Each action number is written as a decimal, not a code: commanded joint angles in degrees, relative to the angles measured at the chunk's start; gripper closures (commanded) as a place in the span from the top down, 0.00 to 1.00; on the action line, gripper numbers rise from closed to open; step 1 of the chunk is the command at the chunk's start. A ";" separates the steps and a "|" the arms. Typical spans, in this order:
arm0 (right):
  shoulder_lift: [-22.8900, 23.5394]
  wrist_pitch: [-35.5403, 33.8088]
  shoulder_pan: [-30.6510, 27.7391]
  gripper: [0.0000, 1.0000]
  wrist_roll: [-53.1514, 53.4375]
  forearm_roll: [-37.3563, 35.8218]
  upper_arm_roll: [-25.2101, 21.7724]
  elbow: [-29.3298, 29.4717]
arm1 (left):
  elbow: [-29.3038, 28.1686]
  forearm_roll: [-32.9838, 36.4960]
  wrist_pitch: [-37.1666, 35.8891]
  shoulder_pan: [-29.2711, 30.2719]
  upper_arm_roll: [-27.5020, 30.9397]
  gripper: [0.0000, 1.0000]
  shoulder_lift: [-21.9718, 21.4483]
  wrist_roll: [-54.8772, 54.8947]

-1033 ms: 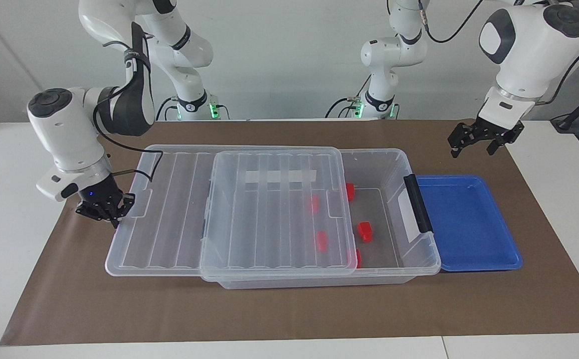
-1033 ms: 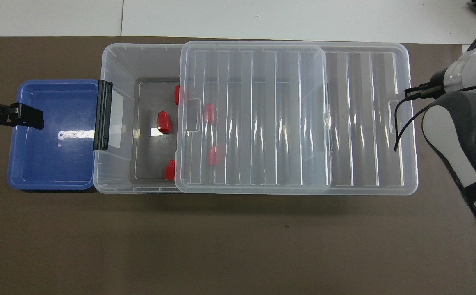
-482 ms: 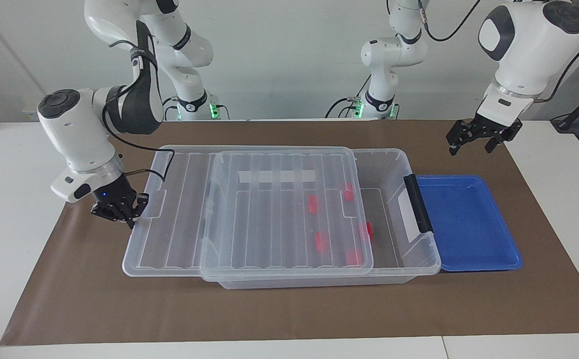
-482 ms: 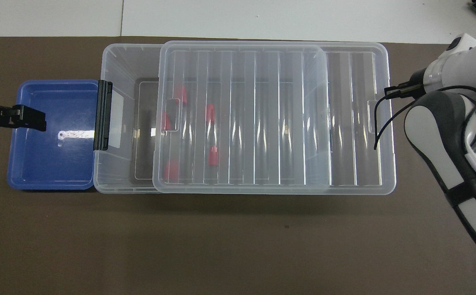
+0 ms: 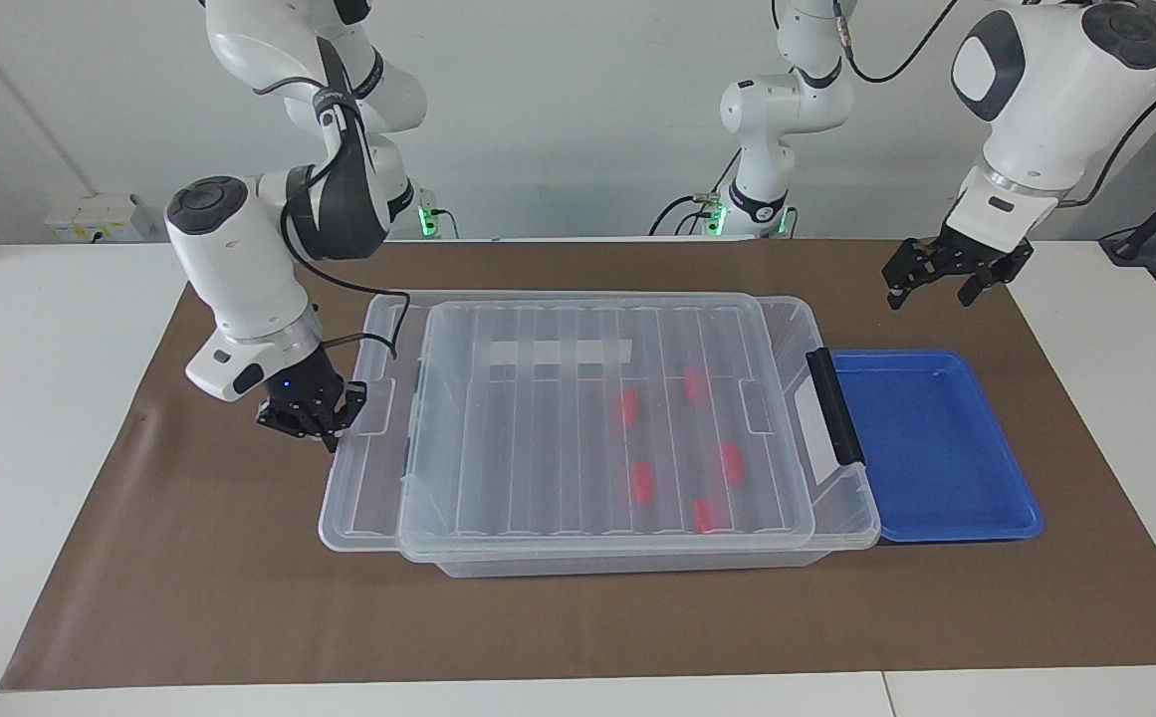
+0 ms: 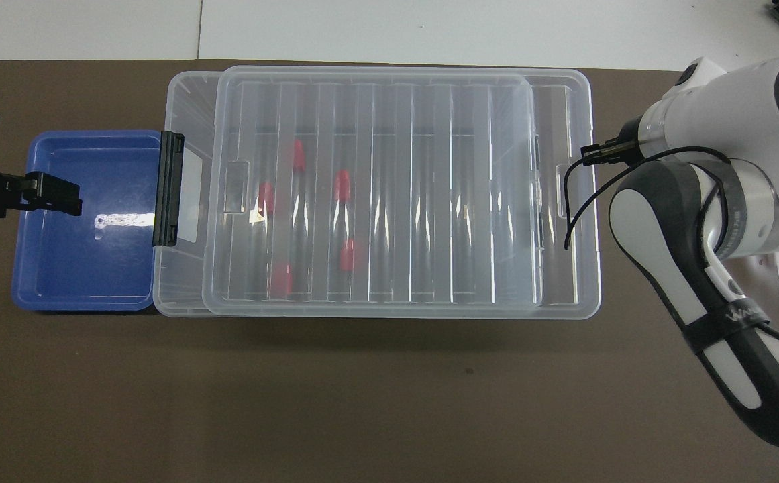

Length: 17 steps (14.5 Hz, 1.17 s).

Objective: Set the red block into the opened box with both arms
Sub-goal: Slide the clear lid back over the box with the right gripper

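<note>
The clear box [image 5: 637, 564] [image 6: 181, 94] lies lengthwise on the brown mat. Its ribbed lid [image 5: 538, 438] [image 6: 429, 201] covers nearly all of it and overhangs the end toward the right arm. Several red blocks sit on the box floor under the lid, among them one [image 5: 732, 461] [image 6: 266, 199] and another [image 5: 643, 481] [image 6: 347, 255]. My right gripper [image 5: 324, 430] is shut on the lid's end rim; in the overhead view it is in sight. My left gripper [image 5: 944, 284] [image 6: 54, 196] hangs open and empty in the air by the blue tray.
A shallow blue tray [image 5: 936, 438] [image 6: 87, 268] stands empty against the box's black-handled end [image 5: 833, 406] [image 6: 168, 189]. The brown mat [image 5: 578, 617] stretches bare between the box and the table edge farthest from the robots.
The right gripper has slid the lid along the box toward the black handle, covering the red blocks and most of the opening. The left gripper has barely shifted.
</note>
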 commanded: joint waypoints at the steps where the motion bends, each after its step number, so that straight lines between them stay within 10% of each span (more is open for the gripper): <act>1: 0.01 -0.17 0.90 0.00 0.84 2.95 0.19 -0.25 | -1.90 -0.92 -0.03 0.30 0.15 1.00 -1.86 -0.17; 17: -0.87 -1.32 2.22 0.00 0.75 9.44 0.37 -1.91 | -1.90 -0.92 0.23 0.12 0.15 1.00 -1.86 -0.26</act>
